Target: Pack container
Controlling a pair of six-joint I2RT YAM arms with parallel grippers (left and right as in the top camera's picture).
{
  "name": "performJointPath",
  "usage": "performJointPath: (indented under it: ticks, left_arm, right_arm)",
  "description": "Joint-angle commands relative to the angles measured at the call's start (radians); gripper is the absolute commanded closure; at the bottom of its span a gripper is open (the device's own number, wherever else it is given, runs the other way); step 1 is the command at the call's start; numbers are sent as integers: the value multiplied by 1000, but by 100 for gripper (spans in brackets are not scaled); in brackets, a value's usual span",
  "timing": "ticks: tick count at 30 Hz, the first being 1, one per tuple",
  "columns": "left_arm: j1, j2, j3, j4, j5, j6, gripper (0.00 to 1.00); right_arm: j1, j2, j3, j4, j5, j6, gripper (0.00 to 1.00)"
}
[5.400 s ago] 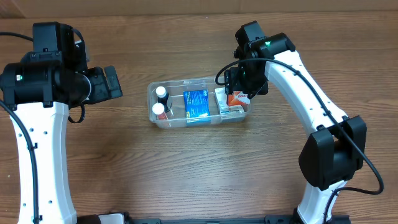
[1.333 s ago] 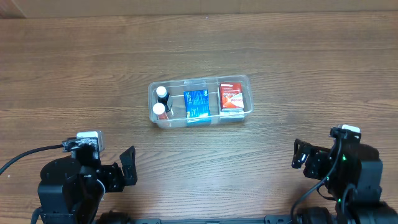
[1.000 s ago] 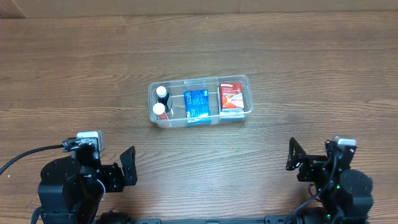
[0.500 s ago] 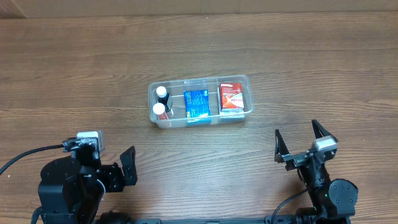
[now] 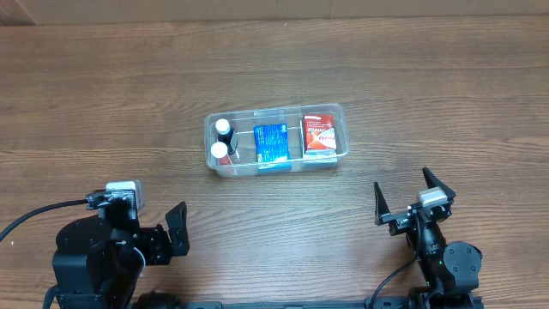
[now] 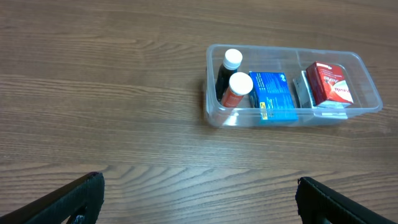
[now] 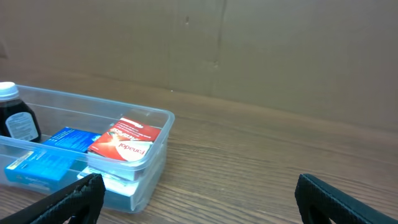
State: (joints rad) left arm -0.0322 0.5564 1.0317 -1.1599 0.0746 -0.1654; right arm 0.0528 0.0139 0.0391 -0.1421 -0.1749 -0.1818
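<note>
At worktop [image 5: 120, 86] centre, container [image 5: 276, 163] lies long axis left-right, holding 2 bottles [image 5: 221, 152] and 3 boxes [image 5: 271, 142], ahead of and well apart from left claw [image 6: 199, 199] and right claw [image 5: 403, 184], both wide, empty, neither clearly nearer.

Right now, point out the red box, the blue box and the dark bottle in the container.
red box [image 5: 319, 134]: overhead view, centre of top face.
blue box [image 6: 272, 93]: left wrist view, centre of top face.
dark bottle [image 6: 222, 78]: left wrist view, body below white cap.
</note>
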Motion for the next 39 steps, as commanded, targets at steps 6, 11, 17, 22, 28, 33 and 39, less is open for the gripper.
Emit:
performJointPath:
  ticks: [6, 11, 17, 22, 28, 33, 39]
  left_arm:
    - [-3, -6, -4, 0, -7, -18, 0]
    - [-3, -6, -4, 0, -7, -18, 0]
    - [-3, -6, -4, 0, -7, -17, 0]
    - [-3, -6, -4, 0, -7, -18, 0]
    - [-3, -6, -4, 0, -7, -18, 0]
    - [-3, -6, -4, 0, -7, -18, 0]
    - [-3, -6, -4, 0, -7, -18, 0]
  right_arm:
    - [-1, -11, -1, -5, 138, 115, 0]
    - [-1, -11, -1, -2, 137, 115, 0]
    - [-1, -11, -1, -2, 137, 115, 0]
    - [-1, -11, -1, -2, 137, 115, 0]
    - [-1, -11, -1, -2, 137, 115, 0]
    - [-1, -11, -1, -2, 137, 115, 0]
    - [-1, -11, -1, -2, 137, 115, 0]
